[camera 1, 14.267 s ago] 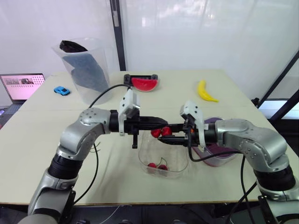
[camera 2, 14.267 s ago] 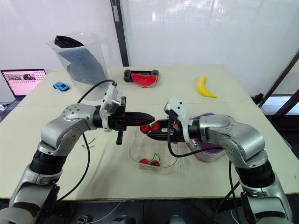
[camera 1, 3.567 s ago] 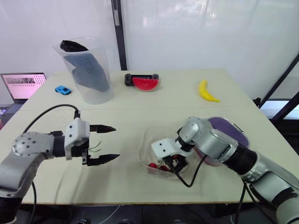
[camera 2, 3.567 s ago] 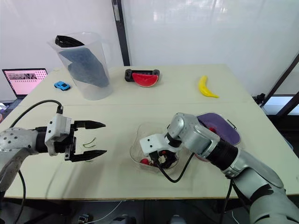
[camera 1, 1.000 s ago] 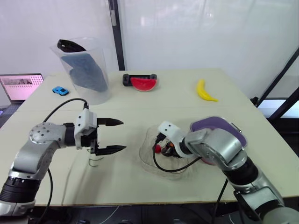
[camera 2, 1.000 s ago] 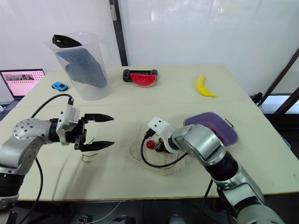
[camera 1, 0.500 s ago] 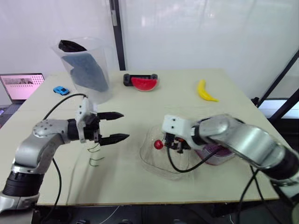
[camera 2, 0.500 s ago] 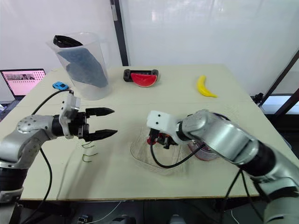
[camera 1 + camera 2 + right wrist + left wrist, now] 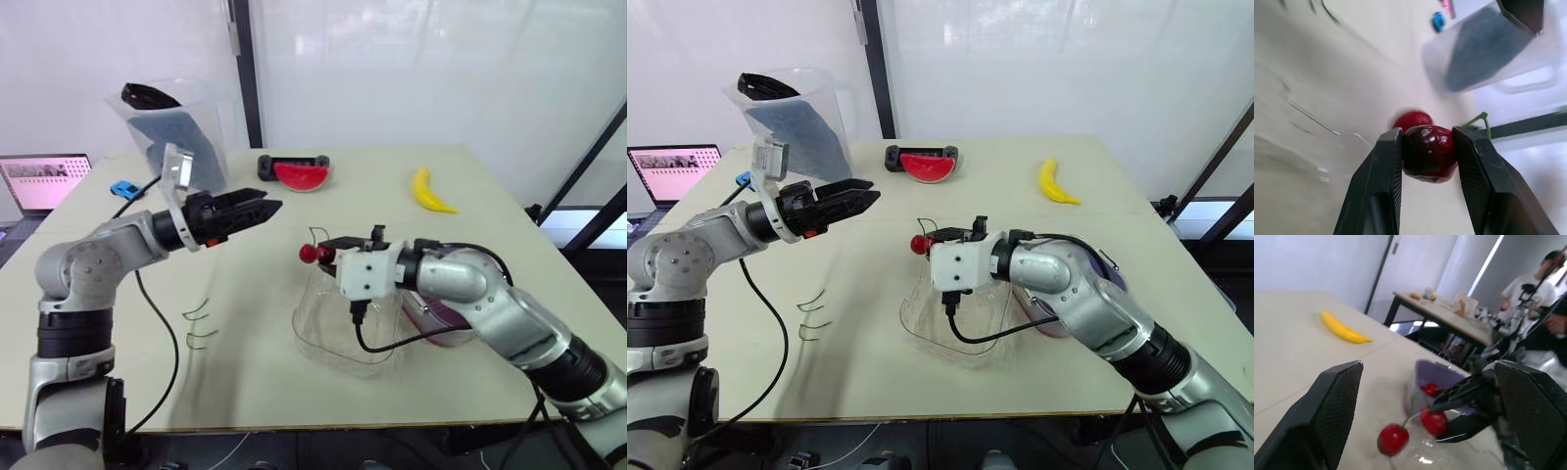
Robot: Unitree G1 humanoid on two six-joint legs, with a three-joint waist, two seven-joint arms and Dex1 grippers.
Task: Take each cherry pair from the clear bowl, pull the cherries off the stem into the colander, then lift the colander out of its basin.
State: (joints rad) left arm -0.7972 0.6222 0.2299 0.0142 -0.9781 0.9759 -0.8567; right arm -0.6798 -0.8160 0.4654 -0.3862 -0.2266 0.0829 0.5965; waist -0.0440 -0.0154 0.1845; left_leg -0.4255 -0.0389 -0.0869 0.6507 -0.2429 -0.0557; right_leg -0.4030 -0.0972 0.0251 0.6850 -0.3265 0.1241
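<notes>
Cherry pair (image 9: 310, 253): hanging above the bowl's (image 9: 343, 354) eleven o'clock rim.
Right gripper (image 9: 1426, 147): clamping one cherry.
Left gripper (image 9: 257, 209): hovering spread wide, at ten o'clock of the pair.
Handling: probably light, slick and easily bruised; the free cherry is offering the best hold.
Colander (image 9: 451, 323): sitting at the bowl's three o'clock.

Right gripper (image 9: 325, 251): formerly down inside the clear bowl (image 9: 333, 348), now raised above its rim, clamped on the dark cherry of a cherry pair (image 9: 1429, 152), with the red one just beside it.
Left gripper (image 9: 266, 209): formerly low over the desk (image 9: 255, 372), now lifted, fingers apart, pointed at the pair.
</notes>
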